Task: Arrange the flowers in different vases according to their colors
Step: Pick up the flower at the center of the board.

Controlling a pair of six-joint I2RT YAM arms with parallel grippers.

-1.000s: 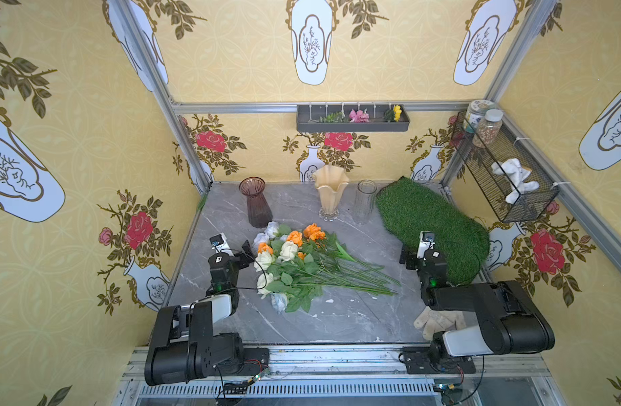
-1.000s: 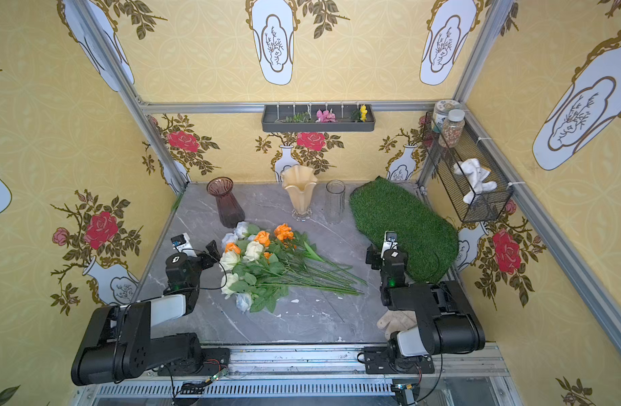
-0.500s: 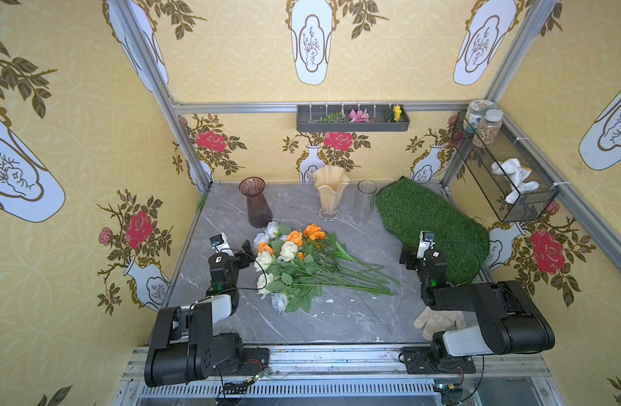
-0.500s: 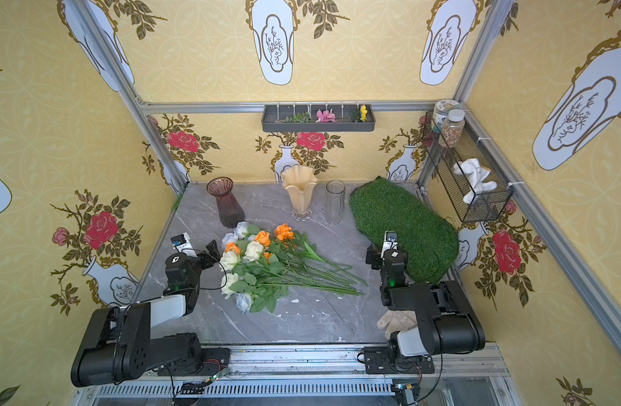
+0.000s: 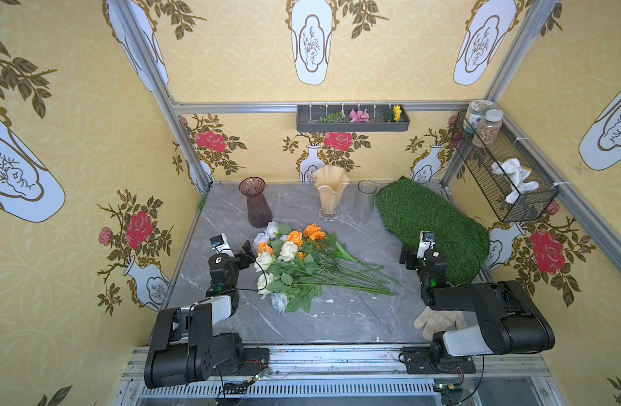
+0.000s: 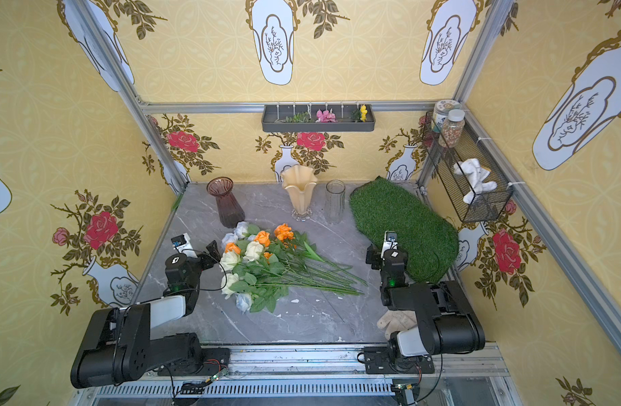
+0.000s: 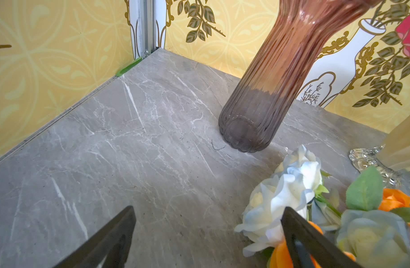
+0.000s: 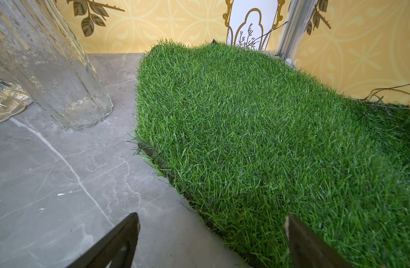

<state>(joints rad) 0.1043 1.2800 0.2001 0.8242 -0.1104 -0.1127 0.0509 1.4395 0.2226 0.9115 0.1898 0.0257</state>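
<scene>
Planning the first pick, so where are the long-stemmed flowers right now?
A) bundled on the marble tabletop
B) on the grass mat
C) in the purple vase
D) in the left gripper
A: the flowers lie in one bundle on the marble tabletop. The purple-brown vase, cream vase and clear vase stand empty. The left gripper and right gripper are open, holding nothing.

no visible change, flowers (image 5: 302, 270) lying as a second ago

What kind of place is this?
Likely a staged robot test booth, styled as a flower shop: aluminium frame with printed wallpaper, artificial flowers on a marble-look tabletop, empty vases behind.
</scene>
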